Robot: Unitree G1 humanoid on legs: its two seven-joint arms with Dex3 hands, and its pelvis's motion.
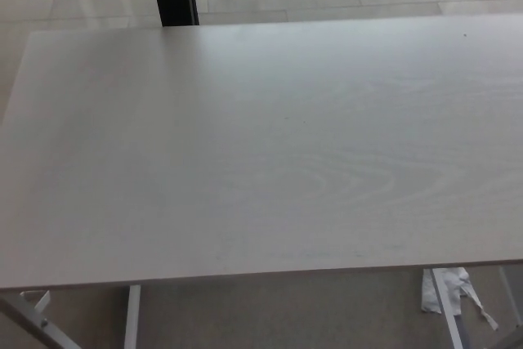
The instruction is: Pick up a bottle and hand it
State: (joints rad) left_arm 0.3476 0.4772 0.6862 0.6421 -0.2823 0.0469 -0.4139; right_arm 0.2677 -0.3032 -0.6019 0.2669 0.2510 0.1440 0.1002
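No bottle anywhere on the pale worktop (pixel 261 153), and neither robot hand shows, so their state's unknowable; no step to judge.

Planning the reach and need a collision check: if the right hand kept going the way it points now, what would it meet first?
Cannot tell: neither hand is in view, so no direction can be read. The picture shows only the table, with no bottle on it.

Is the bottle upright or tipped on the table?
Cannot tell: no bottle shows in the head view. The table top is bare, and neither hand is in view.
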